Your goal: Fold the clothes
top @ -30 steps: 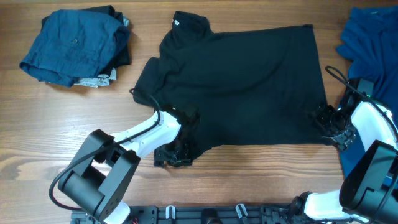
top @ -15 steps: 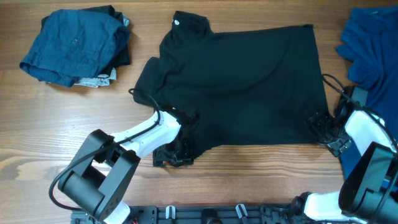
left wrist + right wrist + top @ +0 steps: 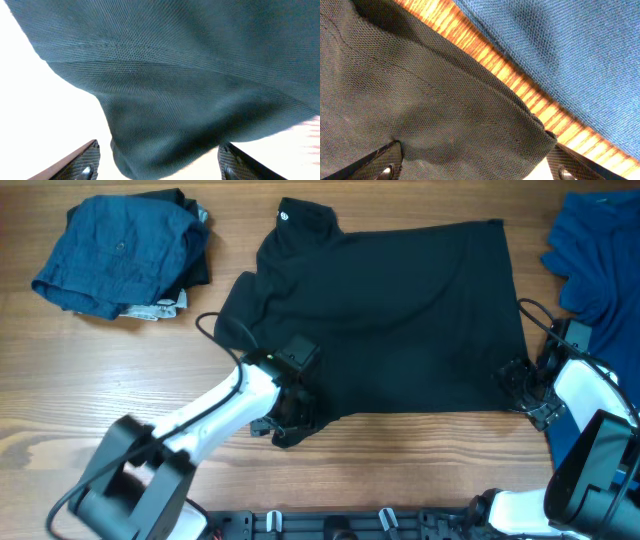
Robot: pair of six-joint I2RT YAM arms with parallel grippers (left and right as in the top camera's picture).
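Observation:
The black collared shirt lies spread flat on the wooden table, collar at the left side. My left gripper is at its lower left corner. In the left wrist view the jaws are wide apart, with a fold of the black fabric hanging between them. My right gripper is at the shirt's lower right corner. Its jaws are open, with the hemmed corner of the shirt between them.
A royal blue garment lies at the far right, close to the right arm, and shows in the right wrist view. A pile of folded dark blue clothes sits at the far left. A strip of bare wood separates the shirt from the blue garment.
My left arm has swung and straightened, and its gripper has shifted slightly right at the shirt's lower left corner. My right gripper has stayed at the lower right corner.

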